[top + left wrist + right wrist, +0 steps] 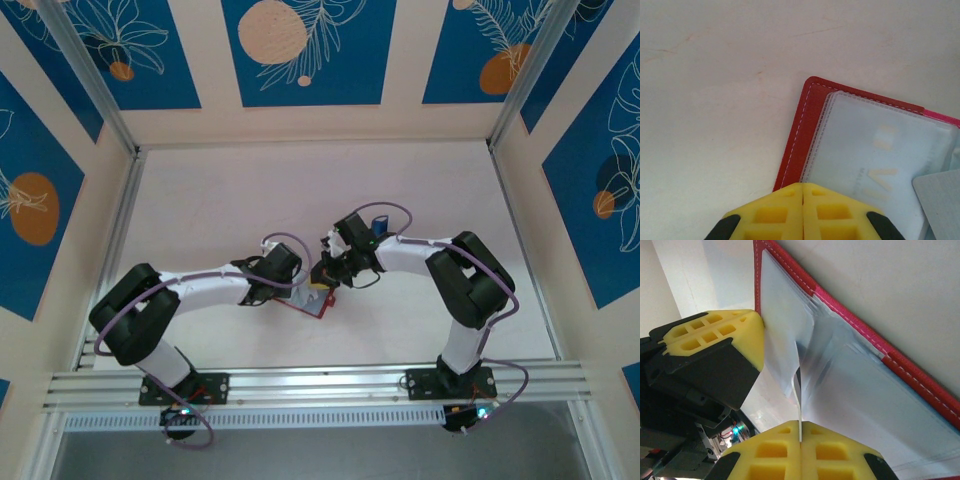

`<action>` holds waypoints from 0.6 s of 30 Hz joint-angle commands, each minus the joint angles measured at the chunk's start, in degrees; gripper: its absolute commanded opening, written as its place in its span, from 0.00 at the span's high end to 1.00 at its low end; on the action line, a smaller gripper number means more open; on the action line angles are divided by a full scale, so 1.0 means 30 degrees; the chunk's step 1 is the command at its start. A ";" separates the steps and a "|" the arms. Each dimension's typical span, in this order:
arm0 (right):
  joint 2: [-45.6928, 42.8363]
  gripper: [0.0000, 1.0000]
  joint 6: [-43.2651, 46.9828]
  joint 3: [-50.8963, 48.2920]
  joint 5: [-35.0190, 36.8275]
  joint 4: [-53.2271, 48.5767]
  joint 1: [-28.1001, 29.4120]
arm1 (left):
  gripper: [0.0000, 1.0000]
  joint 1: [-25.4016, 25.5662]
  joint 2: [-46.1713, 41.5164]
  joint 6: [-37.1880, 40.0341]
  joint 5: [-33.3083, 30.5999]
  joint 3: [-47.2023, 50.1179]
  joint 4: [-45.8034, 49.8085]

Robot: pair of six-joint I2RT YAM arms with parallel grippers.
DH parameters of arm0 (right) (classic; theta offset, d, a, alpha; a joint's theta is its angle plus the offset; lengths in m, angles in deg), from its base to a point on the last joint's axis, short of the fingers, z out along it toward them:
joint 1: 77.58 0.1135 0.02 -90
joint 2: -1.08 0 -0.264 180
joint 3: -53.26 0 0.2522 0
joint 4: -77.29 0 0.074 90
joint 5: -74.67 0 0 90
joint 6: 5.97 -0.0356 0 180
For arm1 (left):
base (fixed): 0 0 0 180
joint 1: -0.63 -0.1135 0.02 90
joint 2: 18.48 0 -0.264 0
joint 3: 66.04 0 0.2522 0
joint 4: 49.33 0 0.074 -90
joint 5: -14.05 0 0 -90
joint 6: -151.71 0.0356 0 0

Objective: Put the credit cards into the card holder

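**Edgewise, the card stands at the sleeve mouth**

Seen from the right wrist, the credit card (pixel 799 390) is a thin pale blade rising straight out from the right gripper (pixel 800 437), whose jaws are closed on its near end. Its long axis points into the fanned clear sleeves (pixel 865 145), and its far edge sits among them; which pocket it is entering I cannot tell. The card holder (pixel 805 130) lies open on the table at mid-table, between the two arms. The left gripper (pixel 802 200), jaws pressed together, bears on the holder's left end, seemingly to pin it. The right arm alone carries the card, so the coming push likely runs along that blade.
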 commanded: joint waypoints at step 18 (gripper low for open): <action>-0.0404 1.00 -0.0492 -0.1030 -0.0732 -0.0265 0.0361 | 0.93 -0.0119 0.0803 -0.0208 0.0640 0.0776 0.0767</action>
